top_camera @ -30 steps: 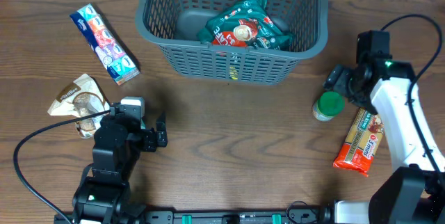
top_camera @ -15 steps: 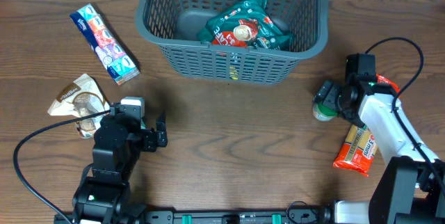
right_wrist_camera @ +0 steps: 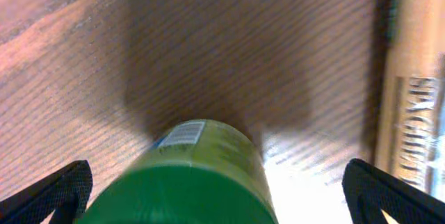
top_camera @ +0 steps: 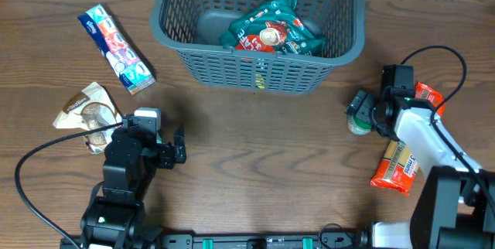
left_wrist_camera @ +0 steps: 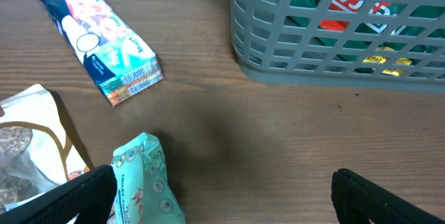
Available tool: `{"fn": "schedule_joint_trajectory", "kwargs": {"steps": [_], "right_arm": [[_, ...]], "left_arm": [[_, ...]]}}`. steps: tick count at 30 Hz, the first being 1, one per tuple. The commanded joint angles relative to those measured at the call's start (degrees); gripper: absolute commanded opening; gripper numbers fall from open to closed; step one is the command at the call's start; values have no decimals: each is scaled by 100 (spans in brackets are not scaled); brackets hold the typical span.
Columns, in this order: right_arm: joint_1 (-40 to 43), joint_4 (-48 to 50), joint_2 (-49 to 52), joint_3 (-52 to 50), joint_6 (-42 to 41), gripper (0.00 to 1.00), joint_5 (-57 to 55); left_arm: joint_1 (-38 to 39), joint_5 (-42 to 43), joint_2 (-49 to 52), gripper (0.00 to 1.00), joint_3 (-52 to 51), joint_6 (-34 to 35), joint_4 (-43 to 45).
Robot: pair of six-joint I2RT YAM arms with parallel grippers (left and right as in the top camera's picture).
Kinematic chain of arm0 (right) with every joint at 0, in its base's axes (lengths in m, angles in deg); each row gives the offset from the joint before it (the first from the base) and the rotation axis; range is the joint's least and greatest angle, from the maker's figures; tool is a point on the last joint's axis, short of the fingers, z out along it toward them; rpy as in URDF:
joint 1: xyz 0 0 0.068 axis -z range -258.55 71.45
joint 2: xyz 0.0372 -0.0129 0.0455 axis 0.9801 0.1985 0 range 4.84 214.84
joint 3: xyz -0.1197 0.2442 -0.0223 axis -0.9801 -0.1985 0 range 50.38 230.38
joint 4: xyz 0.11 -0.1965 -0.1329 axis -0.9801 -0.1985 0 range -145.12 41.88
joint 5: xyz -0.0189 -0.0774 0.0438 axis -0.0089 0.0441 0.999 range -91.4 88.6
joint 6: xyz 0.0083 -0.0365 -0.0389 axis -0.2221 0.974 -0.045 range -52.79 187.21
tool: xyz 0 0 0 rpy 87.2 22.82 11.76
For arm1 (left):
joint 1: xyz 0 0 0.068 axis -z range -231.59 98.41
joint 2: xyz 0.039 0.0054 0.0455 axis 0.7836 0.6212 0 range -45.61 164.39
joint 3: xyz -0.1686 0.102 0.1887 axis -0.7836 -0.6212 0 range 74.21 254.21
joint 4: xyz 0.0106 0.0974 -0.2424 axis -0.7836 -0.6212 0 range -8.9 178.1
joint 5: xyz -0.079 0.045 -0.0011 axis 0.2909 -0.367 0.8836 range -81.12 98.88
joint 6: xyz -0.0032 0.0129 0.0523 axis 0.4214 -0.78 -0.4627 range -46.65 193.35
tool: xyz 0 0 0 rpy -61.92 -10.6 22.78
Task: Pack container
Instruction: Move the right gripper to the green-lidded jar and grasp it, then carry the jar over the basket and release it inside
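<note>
The dark grey lattice basket [top_camera: 232,67] stands at the back middle with a green snack packet [top_camera: 271,31] inside; its corner shows in the left wrist view [left_wrist_camera: 278,50]. My right gripper [top_camera: 362,111] is open and hangs low over a green-lidded jar [top_camera: 356,126]. In the right wrist view the jar [right_wrist_camera: 191,175] lies between the spread fingers [right_wrist_camera: 222,196]. My left gripper [top_camera: 179,147] is open and empty at the front left. In its wrist view the fingers [left_wrist_camera: 222,200] straddle bare table beside a mint green tissue packet [left_wrist_camera: 146,186].
A blue tissue pack [top_camera: 116,39] lies at the back left, also in the left wrist view [left_wrist_camera: 90,36]. A beige packet [top_camera: 87,110] lies beside the left arm. An orange spaghetti packet [top_camera: 398,164] lies by the right arm, its edge in the right wrist view [right_wrist_camera: 414,113].
My right gripper has moved left and down onto the jar, now covering most of it in the overhead view. The left arm has not moved.
</note>
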Motion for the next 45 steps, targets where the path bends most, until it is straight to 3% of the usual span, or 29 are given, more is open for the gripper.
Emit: {"fn": "schedule_joint_trajectory", "kwargs": {"steps": [1,13,20,23,28,32,38,45], "right_arm": [[20,70,319,-37,-61,99,190],[20,151,625,-35,-59,95,269],[20,149,625,-35,-59,67,269],[20,144,625,-35,-59,62,269],[20,149,625,-35,-59,42,269],[20,149,625,-24,-59,32,269],[20,-57,566,328,66,1,264],[22,-1504,450,2260,485,1,-221]], "left_arm": [[-2,-66,7,99,127,74,-15],[-2,-66,7,99,127,74,-15],[-2,-66,7,98,127,74,-13],[-2,-66,7,99,127,74,-15],[-2,-66,7,99,127,74,-15],[-2,-66,7,99,127,74,-13],[-2,-66,7,99,127,74,-15],[-2,-66,7,99,127,74,-15]]}}
